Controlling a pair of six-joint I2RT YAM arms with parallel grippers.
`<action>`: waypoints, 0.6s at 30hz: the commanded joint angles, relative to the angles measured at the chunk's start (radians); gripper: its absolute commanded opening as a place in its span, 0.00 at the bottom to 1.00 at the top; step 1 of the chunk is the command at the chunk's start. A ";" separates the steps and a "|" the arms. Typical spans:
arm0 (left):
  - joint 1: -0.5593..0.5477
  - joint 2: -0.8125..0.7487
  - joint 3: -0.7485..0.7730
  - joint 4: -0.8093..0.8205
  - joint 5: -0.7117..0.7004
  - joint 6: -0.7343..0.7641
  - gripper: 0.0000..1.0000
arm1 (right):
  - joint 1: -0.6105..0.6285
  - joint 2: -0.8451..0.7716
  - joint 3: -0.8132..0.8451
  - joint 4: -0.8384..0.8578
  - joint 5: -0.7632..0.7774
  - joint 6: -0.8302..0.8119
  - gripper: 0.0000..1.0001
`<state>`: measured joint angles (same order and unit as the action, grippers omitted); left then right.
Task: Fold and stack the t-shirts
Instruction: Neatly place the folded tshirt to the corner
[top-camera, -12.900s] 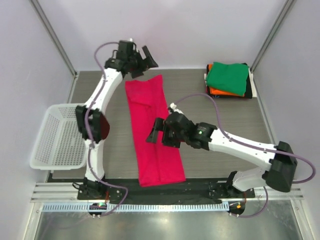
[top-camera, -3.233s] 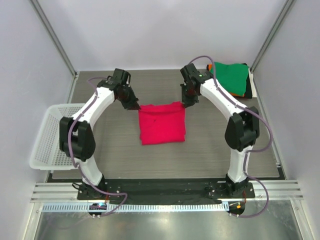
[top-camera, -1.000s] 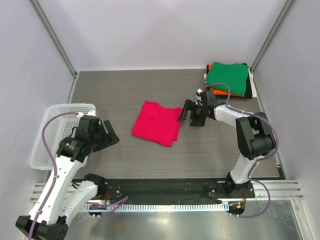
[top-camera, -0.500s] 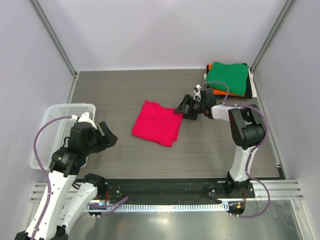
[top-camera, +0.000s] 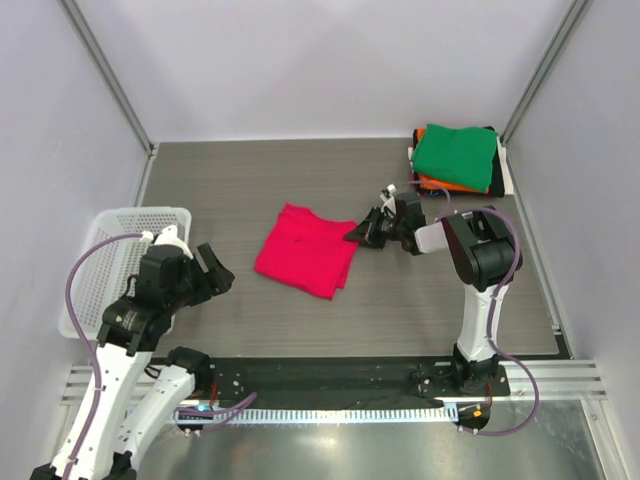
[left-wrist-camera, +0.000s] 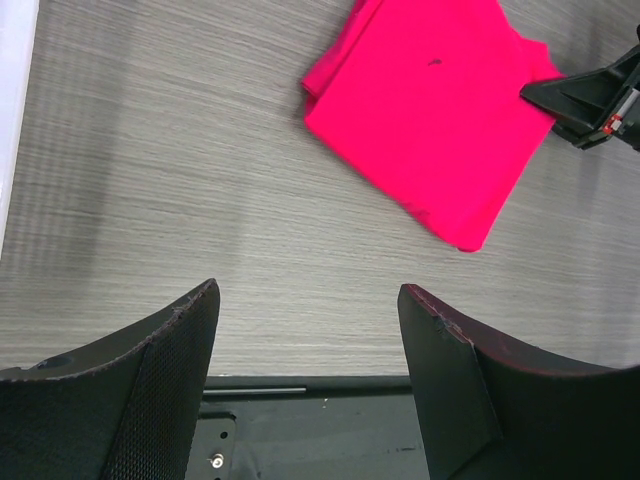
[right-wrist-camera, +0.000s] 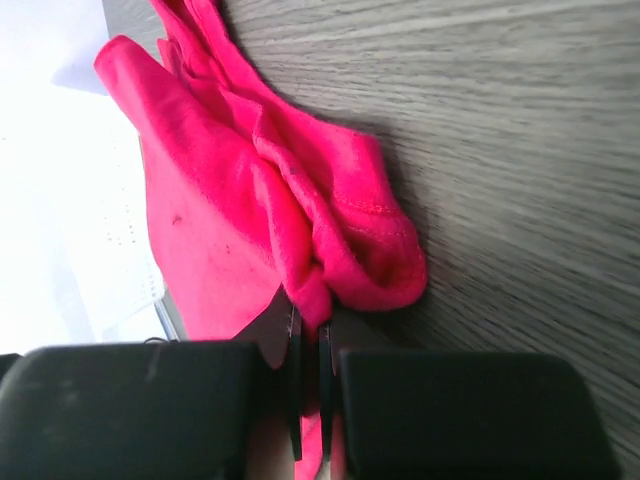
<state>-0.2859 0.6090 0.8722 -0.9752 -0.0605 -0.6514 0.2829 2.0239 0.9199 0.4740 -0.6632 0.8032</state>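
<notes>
A bright pink-red t-shirt (top-camera: 303, 250) lies folded in a tilted rectangle at the table's middle. My right gripper (top-camera: 360, 232) lies low on the table at the shirt's right corner, shut on it. In the right wrist view a bunched fold of the pink-red cloth (right-wrist-camera: 230, 200) is pinched between the shut right gripper (right-wrist-camera: 308, 325). My left gripper (top-camera: 215, 270) hangs open near the front left, well apart from the shirt (left-wrist-camera: 430, 105), and the left gripper (left-wrist-camera: 308, 300) holds nothing. A stack of folded t-shirts sits in the back right corner, green (top-camera: 455, 155) on top of orange (top-camera: 432, 183).
A white mesh basket (top-camera: 120, 222) stands at the left edge, partly under the left arm. The right arm's elbow (top-camera: 480, 250) rises just right of the shirt. Bare grey table lies between the pink-red shirt and the stack.
The right gripper has gone from open to shut on the shirt's right corner, and the shirt has slid slightly left. The left arm has drawn back far toward the front.
</notes>
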 joint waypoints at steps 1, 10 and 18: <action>0.001 -0.015 -0.004 0.047 -0.013 0.002 0.73 | 0.009 -0.034 0.036 -0.091 0.005 -0.047 0.01; 0.001 -0.021 -0.006 0.050 -0.009 0.002 0.73 | -0.036 -0.234 0.332 -0.762 0.284 -0.516 0.01; 0.001 -0.037 -0.007 0.053 -0.007 0.004 0.73 | -0.067 -0.261 0.617 -0.991 0.499 -0.737 0.01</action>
<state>-0.2859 0.5804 0.8688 -0.9680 -0.0605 -0.6510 0.2287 1.8107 1.4395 -0.3962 -0.2855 0.2031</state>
